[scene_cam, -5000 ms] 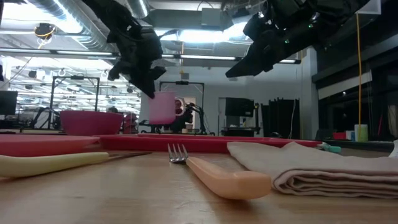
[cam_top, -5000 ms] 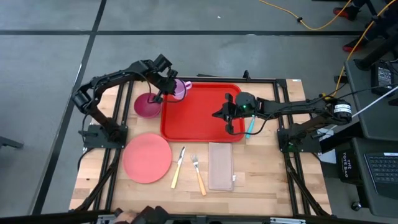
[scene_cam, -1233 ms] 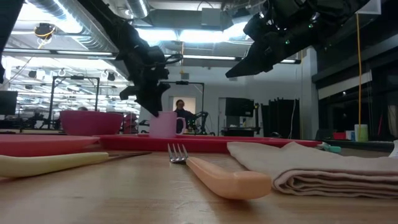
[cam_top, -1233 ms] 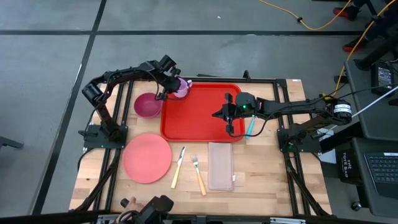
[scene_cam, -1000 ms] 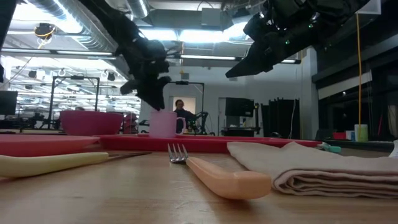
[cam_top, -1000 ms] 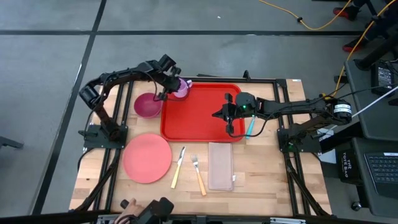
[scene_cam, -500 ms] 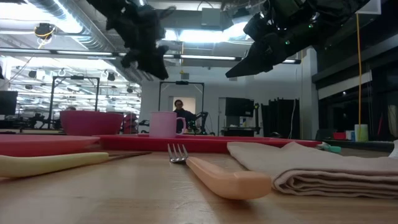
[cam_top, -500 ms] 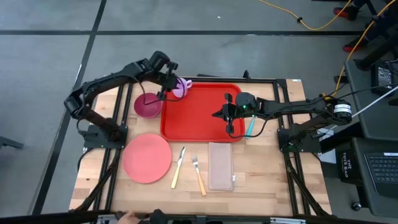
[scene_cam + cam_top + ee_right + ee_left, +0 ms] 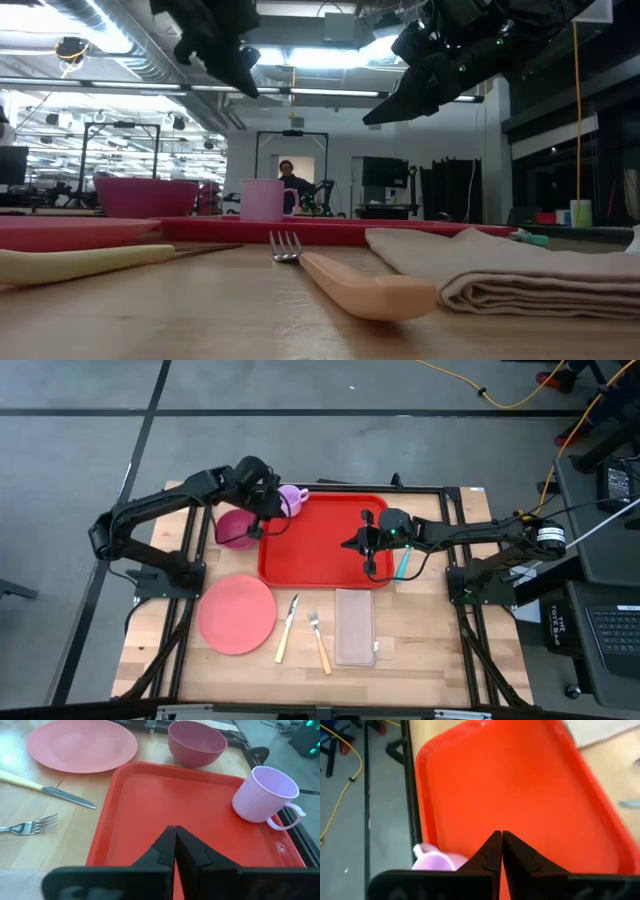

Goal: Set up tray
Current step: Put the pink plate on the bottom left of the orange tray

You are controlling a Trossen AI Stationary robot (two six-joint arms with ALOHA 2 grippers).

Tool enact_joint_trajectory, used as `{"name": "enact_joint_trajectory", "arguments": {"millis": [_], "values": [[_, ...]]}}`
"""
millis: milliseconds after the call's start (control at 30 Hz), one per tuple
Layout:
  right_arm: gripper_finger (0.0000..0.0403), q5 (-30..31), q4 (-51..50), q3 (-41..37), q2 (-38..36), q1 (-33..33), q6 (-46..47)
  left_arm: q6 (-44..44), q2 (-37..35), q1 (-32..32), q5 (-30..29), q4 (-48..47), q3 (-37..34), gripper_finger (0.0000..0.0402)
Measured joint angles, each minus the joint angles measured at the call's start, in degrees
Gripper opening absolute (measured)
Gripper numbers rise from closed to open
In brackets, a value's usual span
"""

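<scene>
The red tray [image 9: 325, 545] lies at the table's far middle. A pale pink cup [image 9: 291, 500] stands upright on its base in the tray's far left corner, seen also in the low view [image 9: 265, 199] and the right wrist view [image 9: 262, 795]. My left gripper [image 9: 260, 526] hangs shut, high above the tray's left rim, between the cup and the dark pink bowl [image 9: 234, 528]; its wrist view shows the shut fingers [image 9: 499, 841] over the tray [image 9: 520, 795]. My right gripper [image 9: 370, 548] hovers shut over the tray's right part [image 9: 173, 834].
On the near half of the table lie a pink plate [image 9: 237, 613], a knife [image 9: 287, 628], a fork [image 9: 318, 640] and a folded napkin [image 9: 355, 625]. A teal utensil [image 9: 403, 565] lies off the tray's right rim. A person stands far behind the table [image 9: 289, 175].
My left gripper was down at the cup a second ago. It has risen clear of the cup and drawn back toward the table's left and near side. The cup stays upright in the tray's far left corner.
</scene>
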Motion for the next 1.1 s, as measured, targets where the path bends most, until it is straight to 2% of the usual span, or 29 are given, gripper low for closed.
{"name": "enact_joint_trajectory", "arguments": {"millis": [100, 233, 467, 700, 933, 1100], "values": [[0.0015, 0.0, 0.0, 0.0, 0.0, 0.0, 0.1, -2.5, 0.0, -4.5, -2.1, 1.3, 0.0, 0.0001], [0.0016, 0.0, 0.0, 0.0, 0.0, 0.5, 0.2, -9.4, 0.0, -11.1, -10.7, 1.2, 0.0, 0.0002], [0.0006, 0.0, -0.8, 0.0, 0.0, 3.1, 0.1, -21.2, 0.0, -20.8, -14.7, 1.5, 0.0, 0.0001], [0.0010, 0.1, -1.2, 0.0, 0.0, 7.7, 0.9, -34.0, 0.0, -30.2, -26.8, 2.3, -0.7, 0.0002], [0.0004, 4.0, -1.2, 0.0, 0.0, 11.3, 1.7, -40.2, 0.1, -39.1, -32.1, 2.5, -6.1, 0.0002], [0.0010, 5.6, 1.3, 0.1, 0.0, 14.2, 3.5, -46.0, 0.1, -43.7, -35.3, 5.9, -8.8, 0.0002]]}}
